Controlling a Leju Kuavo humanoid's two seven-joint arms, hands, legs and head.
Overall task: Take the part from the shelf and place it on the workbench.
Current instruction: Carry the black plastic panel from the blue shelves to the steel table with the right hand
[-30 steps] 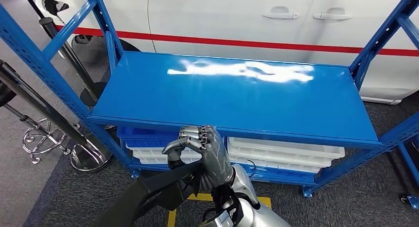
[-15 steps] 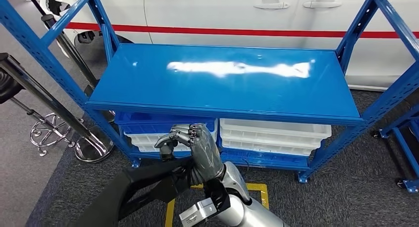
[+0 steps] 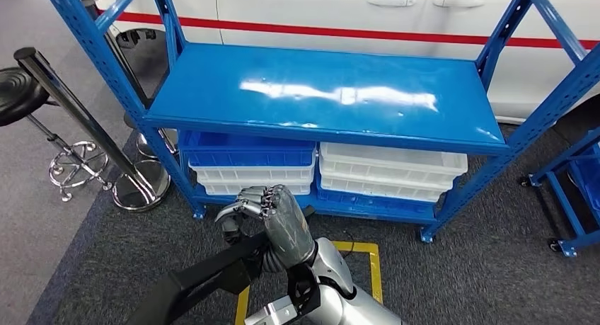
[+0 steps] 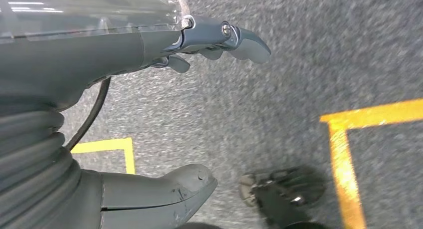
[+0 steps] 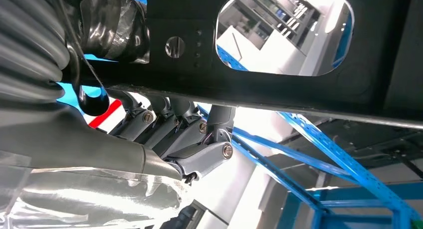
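Part, a long black bracket, is being gripped in the closed right hand in front of the blue shelf, its long axis trailing leftward from the hand.

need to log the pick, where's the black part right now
In the head view the black part is in the right hand, low in the picture, over the grey carpet in front of the blue shelf.
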